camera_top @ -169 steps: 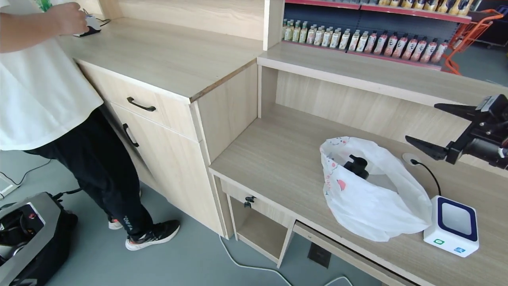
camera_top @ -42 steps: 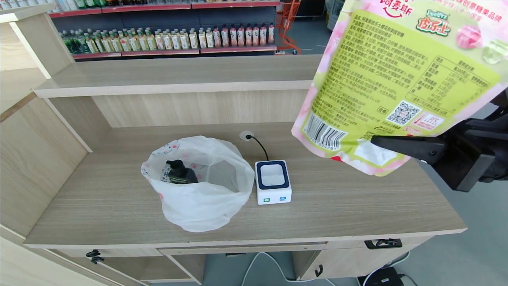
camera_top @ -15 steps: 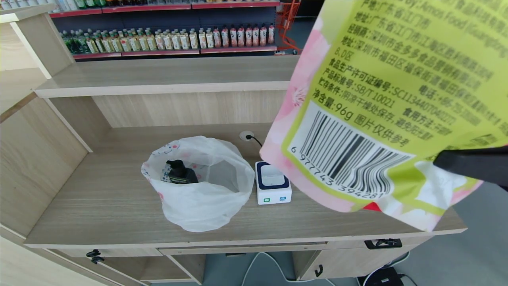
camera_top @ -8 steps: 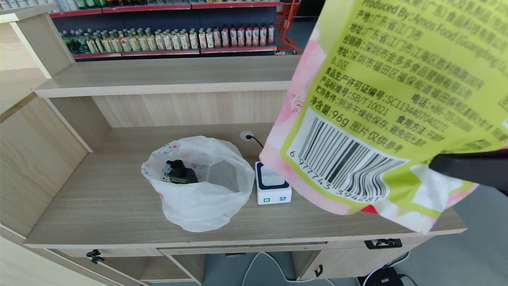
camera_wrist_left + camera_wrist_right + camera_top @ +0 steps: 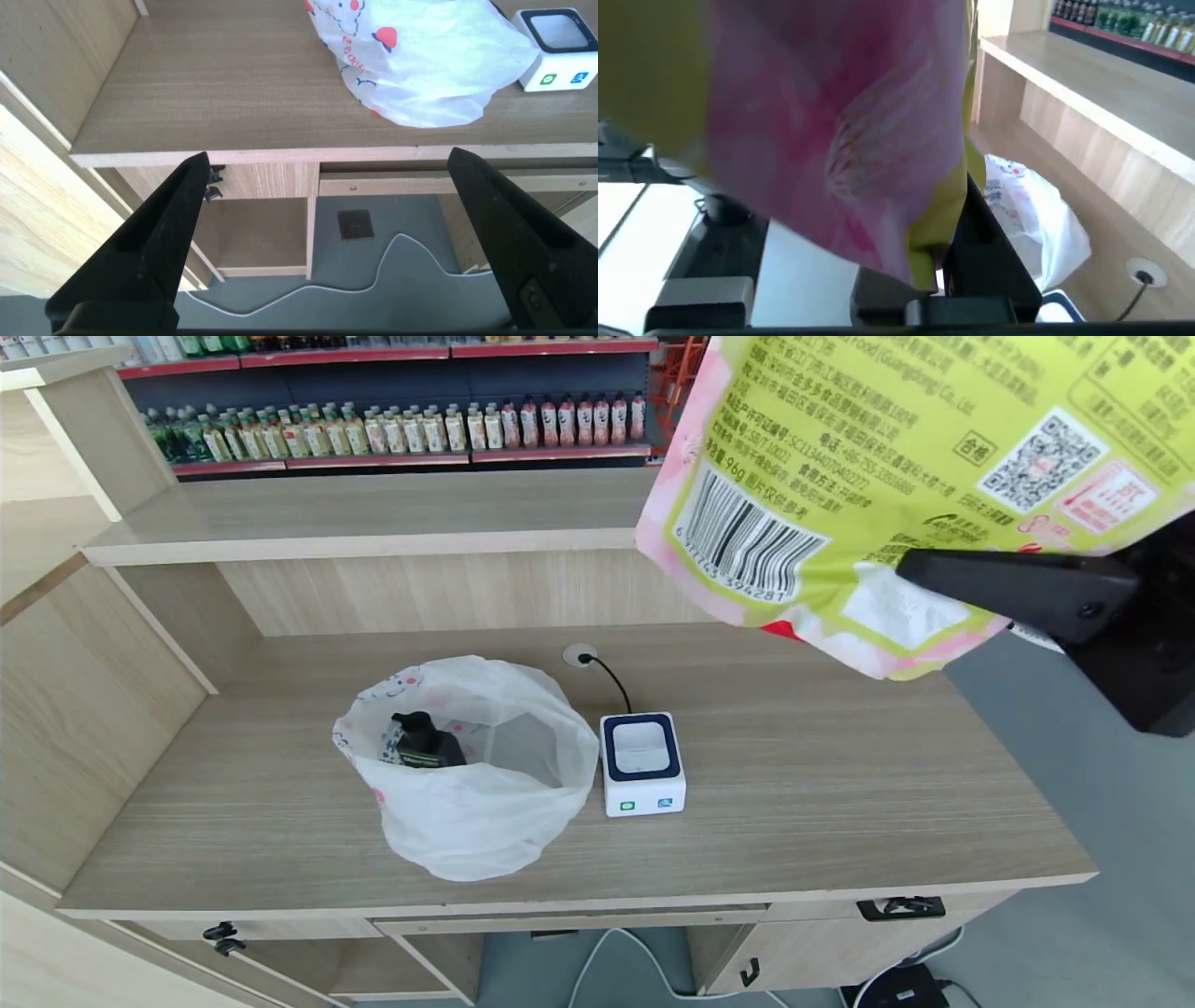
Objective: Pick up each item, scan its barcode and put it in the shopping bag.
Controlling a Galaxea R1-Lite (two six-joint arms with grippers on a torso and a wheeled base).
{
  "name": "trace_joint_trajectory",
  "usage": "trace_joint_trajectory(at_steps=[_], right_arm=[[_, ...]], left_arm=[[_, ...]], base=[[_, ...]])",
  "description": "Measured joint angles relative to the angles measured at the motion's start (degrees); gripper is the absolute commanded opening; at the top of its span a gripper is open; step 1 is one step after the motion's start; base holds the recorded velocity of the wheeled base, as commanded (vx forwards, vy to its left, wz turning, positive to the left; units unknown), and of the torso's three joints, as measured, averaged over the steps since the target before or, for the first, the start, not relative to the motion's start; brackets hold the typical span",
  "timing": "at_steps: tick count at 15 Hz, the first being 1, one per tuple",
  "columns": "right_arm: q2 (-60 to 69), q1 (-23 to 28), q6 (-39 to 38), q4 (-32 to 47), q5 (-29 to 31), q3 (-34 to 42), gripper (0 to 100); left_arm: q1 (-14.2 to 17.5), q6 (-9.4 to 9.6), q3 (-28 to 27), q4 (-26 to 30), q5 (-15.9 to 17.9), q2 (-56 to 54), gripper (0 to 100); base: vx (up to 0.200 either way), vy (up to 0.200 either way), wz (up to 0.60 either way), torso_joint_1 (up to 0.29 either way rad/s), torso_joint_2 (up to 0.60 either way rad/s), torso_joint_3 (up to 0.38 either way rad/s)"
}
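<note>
One bottle (image 5: 425,745) already sits in the shopping bag (image 5: 485,812), while the right gripper (image 5: 920,569) clamps a snack pouch (image 5: 868,448) up in the air, well apart from the scanner (image 5: 641,775), likely awaiting scan and bagging; the left gripper (image 5: 329,163) gapes empty.

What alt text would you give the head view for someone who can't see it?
The right gripper holds a green and pink snack pouch above the wooden counter, barcode facing the camera. Below stand a white barcode scanner and, beside it, an open white shopping bag with a dark pump bottle inside.
</note>
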State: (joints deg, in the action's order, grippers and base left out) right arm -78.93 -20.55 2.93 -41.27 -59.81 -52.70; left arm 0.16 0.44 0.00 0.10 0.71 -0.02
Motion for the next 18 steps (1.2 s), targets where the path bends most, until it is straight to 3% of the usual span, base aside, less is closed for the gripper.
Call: trace_joint_trajectory(at_steps=[4,8,11,14,16,18], right_arm=[[-7.1,14.2,5.1,-4.1,3.7,-3.7,0],[-10.8,28.6,7.3,-16.0,3.5,4.7,0],[-14.3,35.8,20.9,-16.6,3.5,7.6,0],[-17.2,42.5,47.9,-7.8,1.7,7.7,0],[-18.6,47.3,53.8,2.7,-6.9,6.7,0],[-19.3,49.8,55.8,6.9,-9.4,5.6,0]], left_arm=[[0.0,0.00,0.0,0.0,0.0,0.0,100],[0.0,0.00,0.0,0.0,0.0,0.0,100],[0.0,0.00,0.0,0.0,0.0,0.0,100],[0.0,0.00,0.0,0.0,0.0,0.0,100],[0.0,0.00,0.0,0.0,0.0,0.0,100],[0.0,0.00,0.0,0.0,0.0,0.0,100]], base=[[0.000,0.000,0.00,0.000,0.00,0.000],[0.000,0.000,0.00,0.000,0.00,0.000],[0.000,0.000,0.00,0.000,0.00,0.000],[0.000,0.000,0.00,0.000,0.00,0.000],[0.000,0.000,0.00,0.000,0.00,0.000],[0.000,0.000,0.00,0.000,0.00,0.000]])
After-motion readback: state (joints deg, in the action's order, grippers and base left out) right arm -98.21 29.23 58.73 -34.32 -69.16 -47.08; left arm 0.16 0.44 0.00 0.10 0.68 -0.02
